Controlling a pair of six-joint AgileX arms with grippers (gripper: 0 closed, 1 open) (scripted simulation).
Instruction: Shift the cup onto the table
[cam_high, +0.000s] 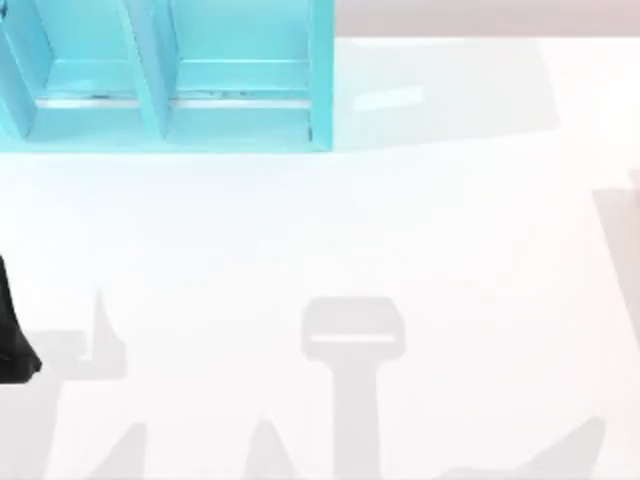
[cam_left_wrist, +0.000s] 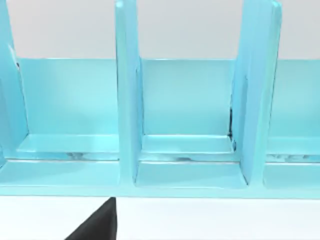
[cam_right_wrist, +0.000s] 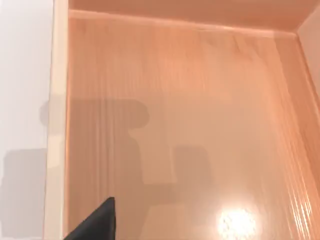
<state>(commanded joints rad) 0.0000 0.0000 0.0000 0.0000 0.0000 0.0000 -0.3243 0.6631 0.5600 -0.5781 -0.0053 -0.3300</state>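
- Standing at the far left of the table (cam_high: 400, 230), the turquoise-blue shelf unit (cam_high: 240, 100) showed open compartments split by upright dividers.
- The table was a broad white surface that spread out in front of the shelf unit and to its right in the top view, with grey shadows lying on it, one of them right against the shelf unit.
- The left arm (cam_high: 12, 335) was a dark shape at the table's left edge, in front of the shelf unit and apart from it.
- The left gripper (cam_left_wrist: 97, 226) hung over the white surface just before the shelf unit's front lip, facing its compartments; whether it was released or clenched could not be told.
- The right gripper (cam_right_wrist: 97, 222) hung over an orange-tan wood-grained floor (cam_right_wrist: 200, 100) just inside the pale rim of a wooden box; its state likewise could not be told.
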